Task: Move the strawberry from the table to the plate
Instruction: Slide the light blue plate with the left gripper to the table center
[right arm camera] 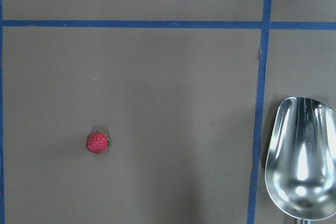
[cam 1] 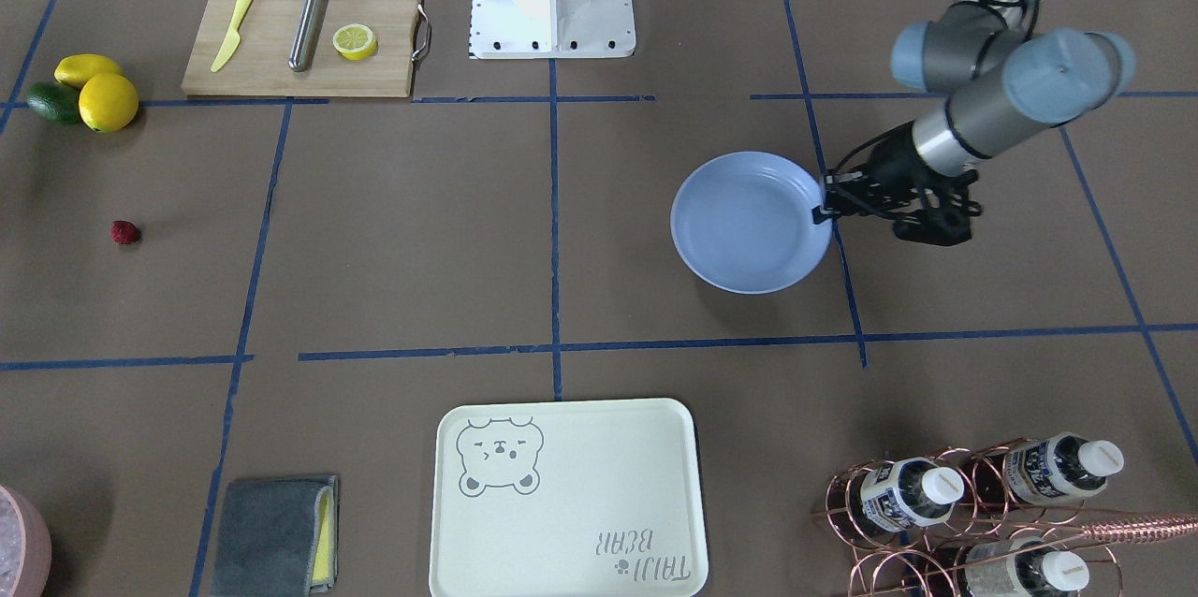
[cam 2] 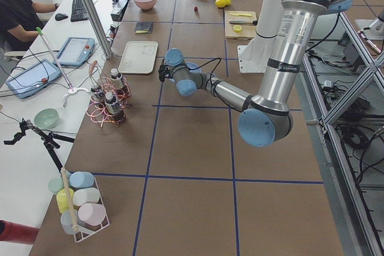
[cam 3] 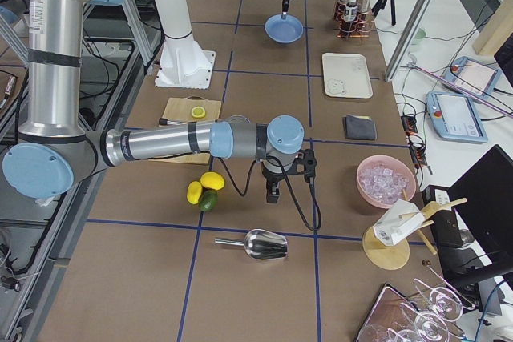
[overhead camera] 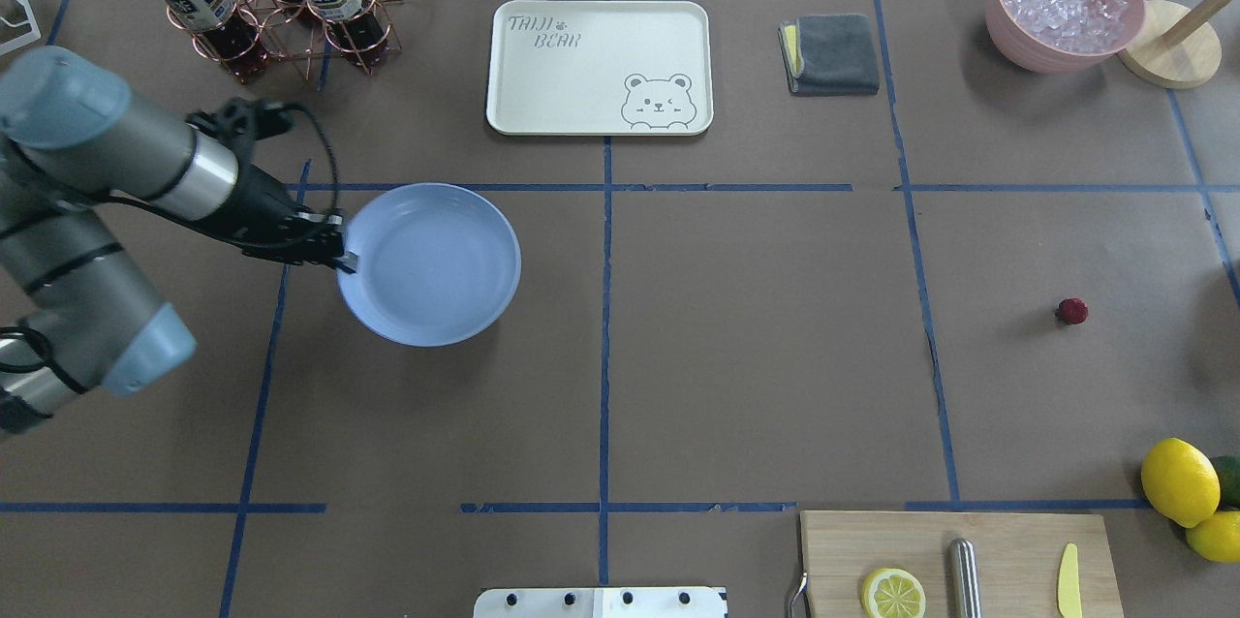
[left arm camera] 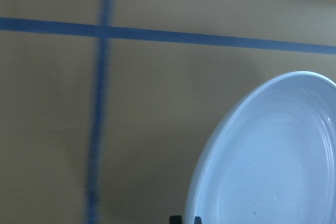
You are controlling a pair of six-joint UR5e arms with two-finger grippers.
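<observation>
Reading left to right, you have the left gripper (overhead camera: 339, 255) apparently pinching the rim of the plate (overhead camera: 431, 264) and the strawberry (overhead camera: 1071, 311) well apart on the tabletop (overhead camera: 756, 356), where an off-centre pinch could roll it, being near-round with no clear long axis; the right gripper (cam 3: 272, 195) is spread wide.

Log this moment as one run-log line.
strawberry: on table | plate: empty | left tool: clamps plate rim | right tool: raised, wide open
</observation>
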